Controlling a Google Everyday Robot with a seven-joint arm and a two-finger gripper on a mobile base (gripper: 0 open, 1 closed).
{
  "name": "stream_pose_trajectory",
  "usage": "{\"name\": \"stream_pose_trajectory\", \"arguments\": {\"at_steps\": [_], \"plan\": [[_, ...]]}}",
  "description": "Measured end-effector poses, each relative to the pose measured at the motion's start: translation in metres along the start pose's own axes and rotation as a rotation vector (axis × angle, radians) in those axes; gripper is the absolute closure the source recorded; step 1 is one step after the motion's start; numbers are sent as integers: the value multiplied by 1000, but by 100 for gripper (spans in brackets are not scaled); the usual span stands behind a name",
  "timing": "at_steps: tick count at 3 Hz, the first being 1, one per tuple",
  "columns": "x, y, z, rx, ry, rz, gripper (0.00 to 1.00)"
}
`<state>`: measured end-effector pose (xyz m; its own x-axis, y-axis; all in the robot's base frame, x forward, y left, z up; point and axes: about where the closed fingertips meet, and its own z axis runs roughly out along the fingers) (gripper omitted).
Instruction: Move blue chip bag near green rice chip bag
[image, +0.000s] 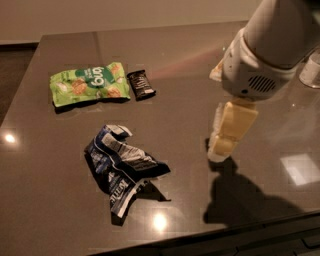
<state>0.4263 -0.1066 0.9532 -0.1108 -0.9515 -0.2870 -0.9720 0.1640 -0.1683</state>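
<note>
Pincer (220, 149) hovers right of blue chip bag (121, 164), well apart.

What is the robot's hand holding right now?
Nothing. The gripper hangs above the table, apart from the blue chip bag, which lies crumpled on the tabletop, untouched.

The gripper (223, 142), over the right half of the counter (190, 80), was seen side-on only. The arm (280, 30) above it was cut off at top & right. A pale object (311, 70) nr the counter's right edge was cropped, not identifiable. Print on the black wrapper (141, 84) was too small to be read.
</note>
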Motion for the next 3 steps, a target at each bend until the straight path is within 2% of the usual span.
{"name": "stream_pose_trajectory", "arguments": {"at_steps": [1, 3], "plan": [[-29, 20, 26, -35, -37, -19, 0], [-83, 43, 79, -109, -82, -53, 0]]}}
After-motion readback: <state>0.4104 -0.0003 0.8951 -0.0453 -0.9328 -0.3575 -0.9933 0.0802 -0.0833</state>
